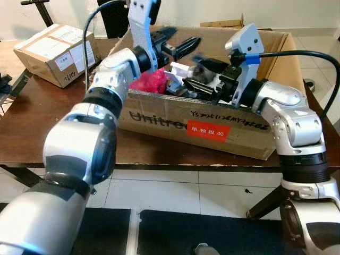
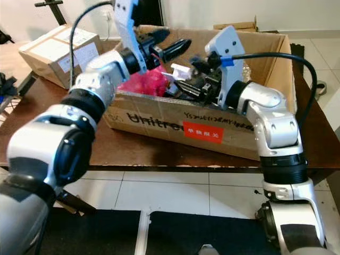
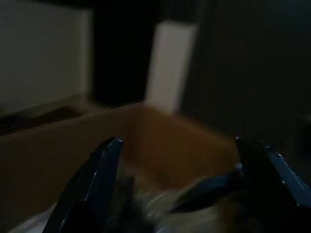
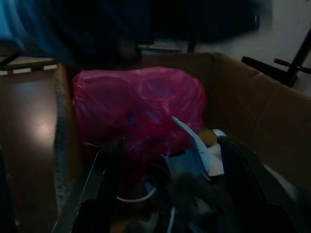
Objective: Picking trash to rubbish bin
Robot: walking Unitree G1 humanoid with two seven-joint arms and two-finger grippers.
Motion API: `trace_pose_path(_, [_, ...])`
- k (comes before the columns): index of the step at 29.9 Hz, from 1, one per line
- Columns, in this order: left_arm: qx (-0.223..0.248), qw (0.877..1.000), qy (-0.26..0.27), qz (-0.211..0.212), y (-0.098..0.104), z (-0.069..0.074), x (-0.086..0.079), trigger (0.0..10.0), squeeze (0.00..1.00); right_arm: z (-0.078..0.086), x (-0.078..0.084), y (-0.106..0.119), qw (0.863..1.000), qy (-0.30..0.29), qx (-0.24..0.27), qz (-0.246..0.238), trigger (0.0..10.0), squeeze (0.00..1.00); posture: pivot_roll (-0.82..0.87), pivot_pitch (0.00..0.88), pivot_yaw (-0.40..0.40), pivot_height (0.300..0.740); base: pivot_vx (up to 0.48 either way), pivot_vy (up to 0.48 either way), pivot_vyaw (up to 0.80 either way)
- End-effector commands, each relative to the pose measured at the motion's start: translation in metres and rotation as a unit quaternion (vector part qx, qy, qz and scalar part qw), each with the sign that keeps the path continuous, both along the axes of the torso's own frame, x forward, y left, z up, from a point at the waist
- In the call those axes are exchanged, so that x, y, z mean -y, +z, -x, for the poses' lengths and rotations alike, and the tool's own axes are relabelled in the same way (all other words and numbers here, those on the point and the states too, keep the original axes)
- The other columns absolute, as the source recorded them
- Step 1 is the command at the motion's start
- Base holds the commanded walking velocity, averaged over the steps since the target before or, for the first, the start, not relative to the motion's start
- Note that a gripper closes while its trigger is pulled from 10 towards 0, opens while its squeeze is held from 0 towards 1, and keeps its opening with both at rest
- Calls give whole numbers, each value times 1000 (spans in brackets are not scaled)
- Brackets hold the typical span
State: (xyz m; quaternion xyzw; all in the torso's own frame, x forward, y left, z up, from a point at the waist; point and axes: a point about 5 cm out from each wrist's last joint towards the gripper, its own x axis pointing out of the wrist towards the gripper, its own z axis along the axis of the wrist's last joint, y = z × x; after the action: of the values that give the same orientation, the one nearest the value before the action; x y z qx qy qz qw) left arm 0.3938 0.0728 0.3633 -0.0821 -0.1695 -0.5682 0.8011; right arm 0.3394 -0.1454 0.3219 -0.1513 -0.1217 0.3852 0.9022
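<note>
An open cardboard box marked Unitree, with a red label, stands on the dark wooden table. Inside it lie a pink plastic bag, white scraps and dark grey trash. My left gripper hovers open above the box, just over the pink bag, with nothing between its fingers. My right gripper is lowered into the box from the right, open, its fingers straddling the dark trash next to the pink bag.
A smaller taped cardboard box sits at the table's back left. Another carton stands behind the big box. Below the table's front edge are white floor tiles and a black mat.
</note>
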Motion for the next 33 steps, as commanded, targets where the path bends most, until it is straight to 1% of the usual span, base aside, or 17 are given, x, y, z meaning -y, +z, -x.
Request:
trace_pose_path(1, [24,999,-29,32,21,6,-15,10000,0,0,1,5,1000,1,8,-1,10000,0,-147,169,91,740,0,0,0])
trace_pose_path(3, [26,998,-34,43,25,7,-19,10000,0,0,1,5,1000,3,8,-2,10000,0,-146,167,90,740,0,0,0])
trace_pose_path(5, [56,995,-64,54,31,12,-37,10000,0,4,-1,6,999,31,9,-9,10000,0,-142,163,84,740,0,0,0])
trace_pose_path(9, [86,989,-122,6,26,23,-60,10000,0,16,-7,8,993,108,8,-44,10000,0,-131,155,71,740,0,0,0])
trace_pose_path(10, [86,989,-122,6,26,23,-60,10000,0,16,-7,8,993,108,8,-44,10000,0,-131,155,71,740,0,0,0])
trace_pose_path(12, [72,985,-154,-10,20,28,-72,10000,0,22,-9,9,988,141,5,-62,10000,0,-127,150,68,740,0,0,0])
trace_pose_path(14, [72,985,-154,-10,20,28,-72,10000,0,22,-9,9,988,141,5,-62,10000,0,-127,150,68,740,0,0,0])
trace_pose_path(16, [41,983,-170,-47,-1,35,-89,10000,0,31,-11,9,979,189,-1,-76,10000,0,-119,146,55,740,0,0,0])
trace_pose_path(17, [41,983,-170,-47,-1,35,-89,10000,0,31,-11,9,979,189,-1,-76,10000,0,-119,146,55,740,0,0,0])
trace_pose_path(18, [12,981,-170,-88,-26,44,-102,10000,0,41,-14,8,967,241,-10,-86,10000,0,-118,146,53,740,0,0,0])
trace_pose_path(19, [12,981,-170,-88,-26,44,-102,10000,0,41,-14,8,967,241,-10,-86,10000,0,-118,146,53,740,0,0,0])
trace_pose_path(22, [-11,978,-168,-121,-51,57,-111,10000,0,50,-19,1,951,295,-32,-89,10000,0,-109,138,38,740,0,0,0])
trace_pose_path(26, [-46,973,-184,-128,-69,73,-117,10000,0,58,-25,-13,936,336,-67,-84,10000,0,-107,135,32,740,0,0,0])
trace_pose_path(27, [-46,973,-184,-128,-69,73,-117,10000,0,58,-25,-13,936,336,-67,-84,10000,0,-107,135,32,740,0,0,0])
trace_pose_path(29, [-74,968,-202,-129,-82,91,-119,10000,0,61,-31,-25,927,356,-93,-78,10000,0,-100,133,28,740,0,0,0])
trace_pose_path(31, [-82,966,-207,-128,-85,96,-118,10000,0,63,-32,-28,924,361,-100,-78,10000,0,-100,133,28,740,0,0,0])
trace_pose_path(33, [-105,962,-206,-144,-100,108,-115,10000,0,67,-37,-36,916,378,-119,-69,10000,0,-97,131,23,740,0,0,0])
